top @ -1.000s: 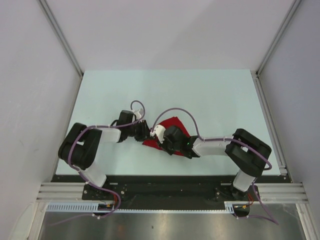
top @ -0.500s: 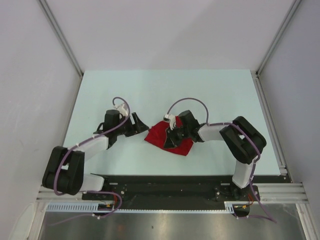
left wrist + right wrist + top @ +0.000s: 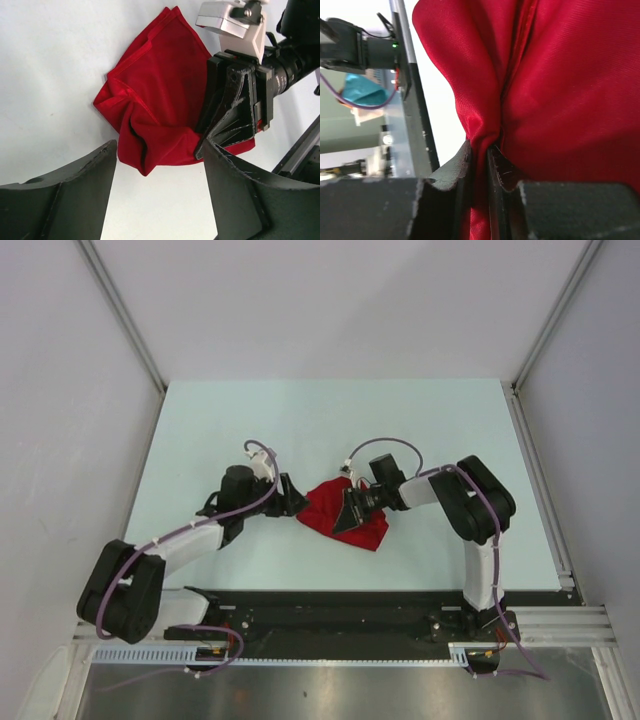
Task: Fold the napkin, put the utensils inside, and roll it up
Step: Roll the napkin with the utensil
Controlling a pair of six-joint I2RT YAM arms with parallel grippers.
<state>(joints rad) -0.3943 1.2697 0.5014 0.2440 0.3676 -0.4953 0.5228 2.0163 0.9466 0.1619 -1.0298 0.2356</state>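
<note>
Near the table's point(image 3: 450, 420) centre, right gripper point(image 3: 479, 150), jaws narrow, pinches a fold of the red napkin point(image 3: 160, 95) to anchor it; left gripper point(image 3: 159, 146) faces its edge, jaws wide and empty, probably to take hold.

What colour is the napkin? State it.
Plain bright red napkin; clearest in the left wrist view.
</note>
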